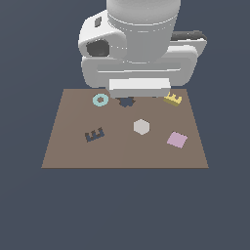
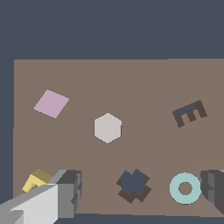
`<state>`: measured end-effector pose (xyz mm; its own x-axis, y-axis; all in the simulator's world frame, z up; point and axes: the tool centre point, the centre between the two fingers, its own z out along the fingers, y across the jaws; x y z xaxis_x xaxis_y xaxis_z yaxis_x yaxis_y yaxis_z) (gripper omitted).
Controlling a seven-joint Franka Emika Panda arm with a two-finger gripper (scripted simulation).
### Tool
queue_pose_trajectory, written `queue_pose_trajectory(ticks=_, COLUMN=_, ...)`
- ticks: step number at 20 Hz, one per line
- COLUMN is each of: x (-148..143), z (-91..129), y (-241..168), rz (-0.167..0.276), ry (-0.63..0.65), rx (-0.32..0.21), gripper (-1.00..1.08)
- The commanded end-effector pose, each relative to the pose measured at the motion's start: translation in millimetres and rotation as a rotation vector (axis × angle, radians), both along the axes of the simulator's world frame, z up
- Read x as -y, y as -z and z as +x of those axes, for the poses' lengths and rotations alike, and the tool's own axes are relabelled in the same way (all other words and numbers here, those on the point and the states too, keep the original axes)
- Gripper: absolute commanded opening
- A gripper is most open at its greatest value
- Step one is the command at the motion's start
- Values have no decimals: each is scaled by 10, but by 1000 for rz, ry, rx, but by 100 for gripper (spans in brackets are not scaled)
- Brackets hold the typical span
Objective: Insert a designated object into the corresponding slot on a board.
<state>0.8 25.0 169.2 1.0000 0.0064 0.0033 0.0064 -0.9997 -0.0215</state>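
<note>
The gripper (image 2: 131, 192) stands wide open and empty above the board (image 1: 73, 156), nothing between its fingers (image 2: 65, 190). The yellow E (image 2: 36, 181) lies just beside one finger, ungrasped. The E-shaped slot (image 2: 189, 113) lies well apart from the yellow E, beyond the white hexagon (image 2: 107, 127), vacant.

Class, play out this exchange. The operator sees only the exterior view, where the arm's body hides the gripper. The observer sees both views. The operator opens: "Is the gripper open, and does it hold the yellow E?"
Observer: It is open. In the wrist view the gripper has its fingers wide apart and holds nothing.
Operator: Where is the E relative to them?
Observer: The yellow E lies on the board outside the gap, partly hidden behind one finger.
Operator: What sits under the gap?
Observer: The dark cross-shaped recess and the teal ring. The ring is close to the other finger.
</note>
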Motion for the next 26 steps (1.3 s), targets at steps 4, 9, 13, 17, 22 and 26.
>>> queue_pose_trajectory(ticks=4, x=-17, z=0, y=11, rz=0, ry=-10, rx=0, gripper=100)
queue_pose_trajectory(ticks=9, x=-123, z=-5, y=77, rz=-1, ry=-69, rx=1, gripper=100)
queue_pose_trajectory(ticks=13, x=-279, z=-23, y=174, rz=-2, ry=-156, rx=1, gripper=100)
queue_pose_trajectory(ticks=17, x=-496, z=-73, y=313, rz=-4, ry=-281, rx=3, gripper=100)
queue_pose_trajectory(ticks=22, x=-843, z=-220, y=549, rz=-8, ry=-491, rx=5, gripper=100)
queue_pose_trajectory(ticks=26, x=-1108, z=-403, y=752, rz=-11, ry=-671, rx=6, gripper=100)
